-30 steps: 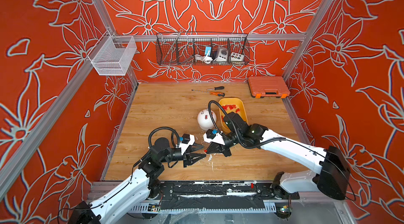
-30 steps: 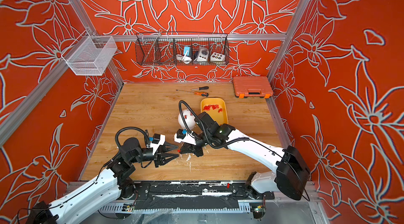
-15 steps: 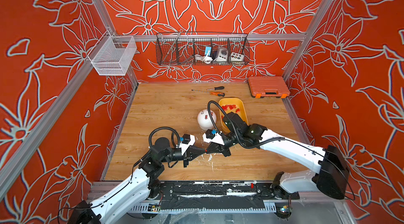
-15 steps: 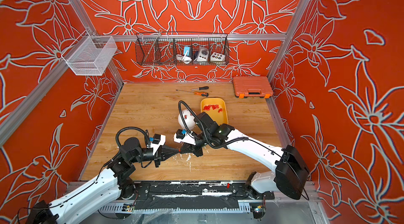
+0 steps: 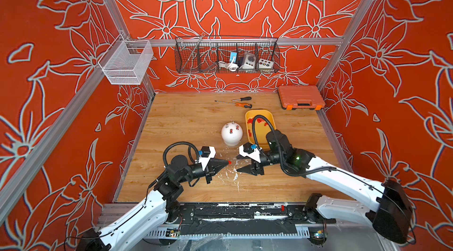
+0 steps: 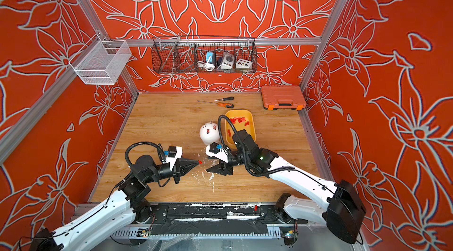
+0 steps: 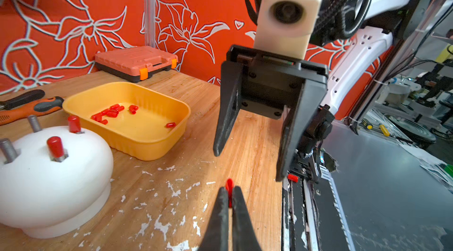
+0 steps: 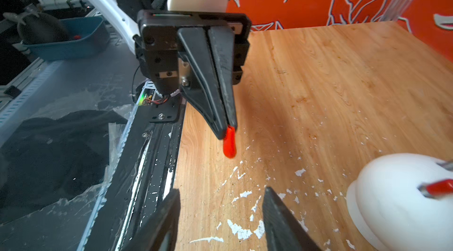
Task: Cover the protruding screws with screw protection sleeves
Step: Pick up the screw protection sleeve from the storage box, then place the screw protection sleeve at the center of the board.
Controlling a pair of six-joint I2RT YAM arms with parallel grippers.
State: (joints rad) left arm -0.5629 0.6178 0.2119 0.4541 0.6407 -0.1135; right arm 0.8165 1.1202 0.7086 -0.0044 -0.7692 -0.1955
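Observation:
A white dome stands mid-table with the protruding screws on top. Two screws wear red sleeves and two grey screws are bare. More screw protection sleeves lie in the yellow tray beside the dome. My left gripper is shut on one red sleeve, which sticks out past its tips above the table in front of the dome. My right gripper faces it a short gap away, open and holding nothing; its fingertips straddle bare wood.
Two screwdrivers and an orange tool case lie at the back of the table. A black wire basket and a white mesh basket hang on the walls. White paint flecks mark the wood under the grippers.
The left gripper closed on the sleeve that the right gripper held tip to tip. The right gripper has since opened and let it go.

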